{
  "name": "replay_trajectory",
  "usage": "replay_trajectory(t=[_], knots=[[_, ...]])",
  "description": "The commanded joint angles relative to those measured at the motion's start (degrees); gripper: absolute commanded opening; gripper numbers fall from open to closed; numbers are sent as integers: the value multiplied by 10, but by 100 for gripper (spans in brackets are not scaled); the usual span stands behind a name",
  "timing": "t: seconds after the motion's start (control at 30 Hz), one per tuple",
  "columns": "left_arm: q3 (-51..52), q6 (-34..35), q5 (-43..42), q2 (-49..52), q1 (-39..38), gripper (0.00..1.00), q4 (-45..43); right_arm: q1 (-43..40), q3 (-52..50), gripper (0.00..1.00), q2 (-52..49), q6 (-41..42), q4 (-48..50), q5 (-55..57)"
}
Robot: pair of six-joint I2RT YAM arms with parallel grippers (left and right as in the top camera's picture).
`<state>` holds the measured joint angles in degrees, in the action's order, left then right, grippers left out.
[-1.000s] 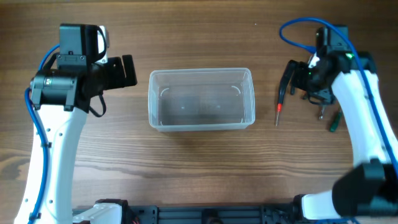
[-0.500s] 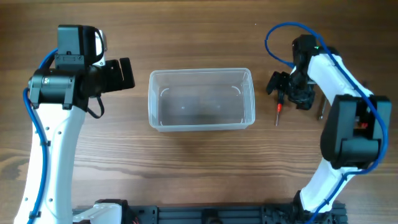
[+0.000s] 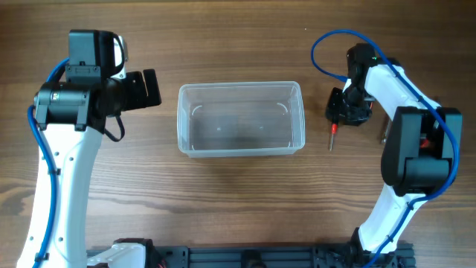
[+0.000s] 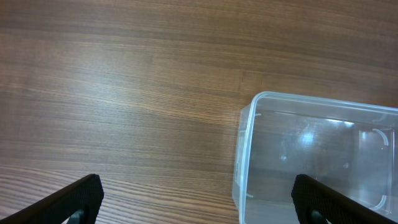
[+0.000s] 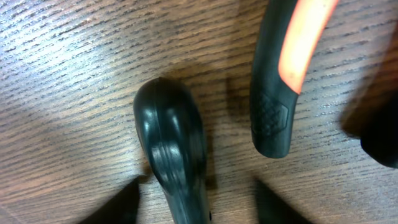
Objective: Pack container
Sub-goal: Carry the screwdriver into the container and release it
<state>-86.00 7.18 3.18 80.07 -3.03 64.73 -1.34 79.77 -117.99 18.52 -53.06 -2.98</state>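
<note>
The left arm (image 3: 63,141) stands at the left side of the bench (image 3: 238,193), its forearm turned level. Its left fingers (image 3: 149,88) point toward the container (image 3: 240,119) and stop short of its left wall. The right arm (image 3: 405,149) rises from the near right edge, folds back over itself and tips its wrist straight down. This sets the right fingers (image 5: 118,205) low over the wood just right of the container.

The container sits open-topped near the middle of the bench, long side across, with nothing visible inside.

From overhead, the right wrist hides most of what lies beneath it. Only a slim tool with a red section (image 3: 333,134) pokes out toward the near side. The right wrist camera shows what is hidden: a rounded black handle (image 5: 171,149) lies on the wood, and beside it is the end of a black and orange handle (image 5: 283,74). The two are close but apart. Two dark, blurred fingertips stand spread at the bottom edge, one on each side of the black handle, and there is a gap on its right.

The left wrist camera shows the left fingertips at the two bottom corners, spread wide with nothing between them. The container's rounded corner (image 4: 255,106) is ahead and to the right. The overhead view does not show that spread clearly.
</note>
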Motion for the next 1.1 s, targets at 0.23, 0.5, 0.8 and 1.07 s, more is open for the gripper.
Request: replay_trajectory(t=[0.23, 0.5, 0.8, 1.07], knots=[[-3, 8, -6, 2, 3, 100, 3, -1, 4, 4, -19, -20, -4, -14], [-3, 8, -5, 2, 3, 100, 3, 0, 39, 4, 10, -36, -40, -16], [-3, 53, -47, 1, 134, 100, 0, 111, 191, 4, 200, -229, -104, -2], [-3, 53, -94, 1, 186, 100, -1, 317, 176, 4, 178, -566, -132, -61]])
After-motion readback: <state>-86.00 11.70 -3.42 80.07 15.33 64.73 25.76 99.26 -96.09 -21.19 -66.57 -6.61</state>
